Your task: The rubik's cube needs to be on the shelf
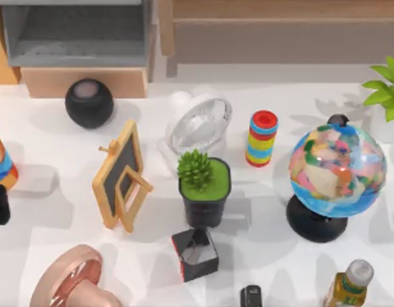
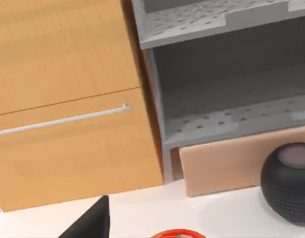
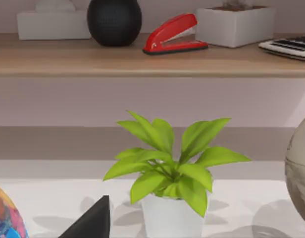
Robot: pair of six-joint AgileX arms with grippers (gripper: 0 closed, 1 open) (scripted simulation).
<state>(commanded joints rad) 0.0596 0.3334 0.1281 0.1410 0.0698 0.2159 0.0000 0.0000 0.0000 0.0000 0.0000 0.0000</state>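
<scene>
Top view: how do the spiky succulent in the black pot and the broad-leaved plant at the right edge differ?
The spiky succulent is a tight clump of short spikes; the broad-leaved plant spreads long, lighter green leaves. The succulent's black pot stands near the middle of the top view; the broad-leaved plant's white pot stands at its right edge. Both are upright green potted plants.

Light-brown shelf (image 1: 274,13), rainbow-striped cylinder (image 1: 262,139), red stapler (image 3: 175,33)
</scene>
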